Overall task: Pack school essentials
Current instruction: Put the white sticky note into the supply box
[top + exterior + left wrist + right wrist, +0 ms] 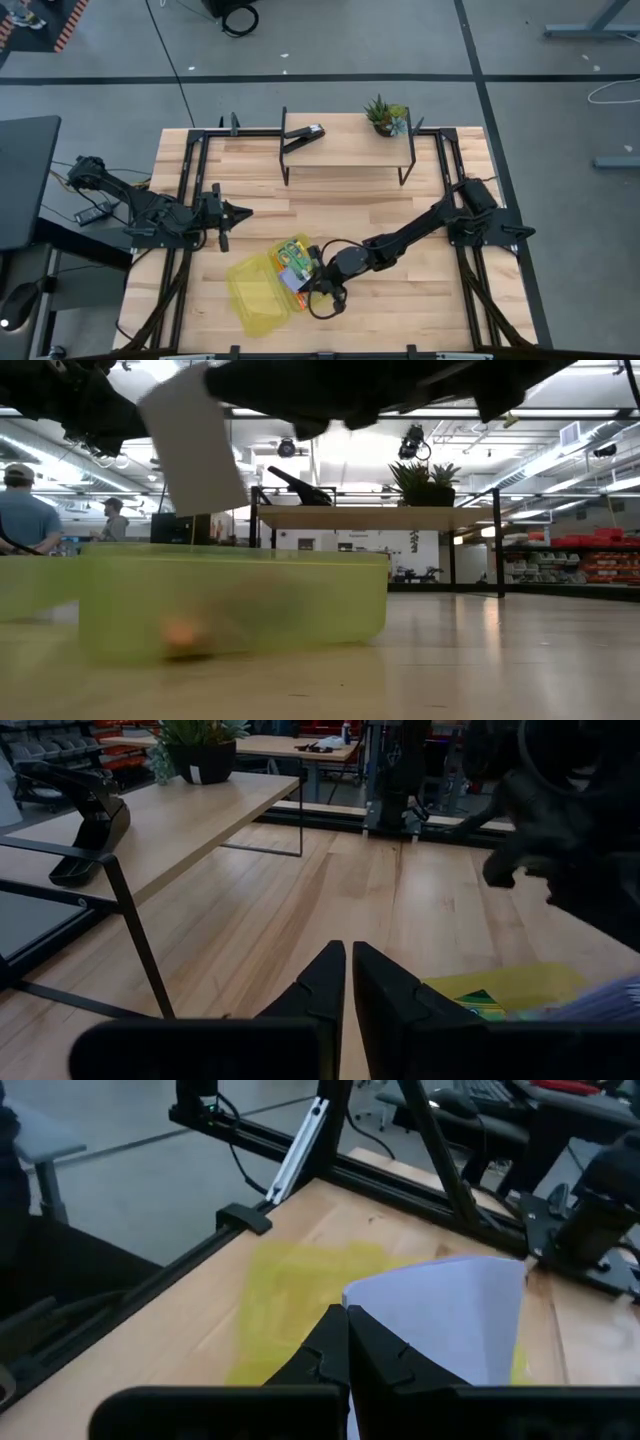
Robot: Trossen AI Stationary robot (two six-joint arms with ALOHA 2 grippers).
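Observation:
The yellow-green box lies open near the table's front edge; its tray (292, 262) holds colourful stationery and its lid (255, 295) lies flat beside it. My right gripper (312, 285) is over the box, shut on the pale blue notepad (445, 1320), which also shows above the box in the low view (192, 445). Something orange (180, 632) shows through the box wall (300, 605). My left gripper (240, 212) is shut and empty, left of and beyond the box. Pencil, pen, scissors and eraser cannot be told apart. My right gripper pinches the notepad between its two fingers at one edge (365, 1312). The sheet spreads out past the fingertips. In the low view the notepad hangs tilted below the gripper, clear above the box.
A low wooden shelf (345, 150) on black legs stands at the far side, with the black stapler (305, 135) and the potted plant (385, 117) on it. Black frame rails (190, 200) run along the table's edges. Bare wood lies right of the box. People stand in the room behind.

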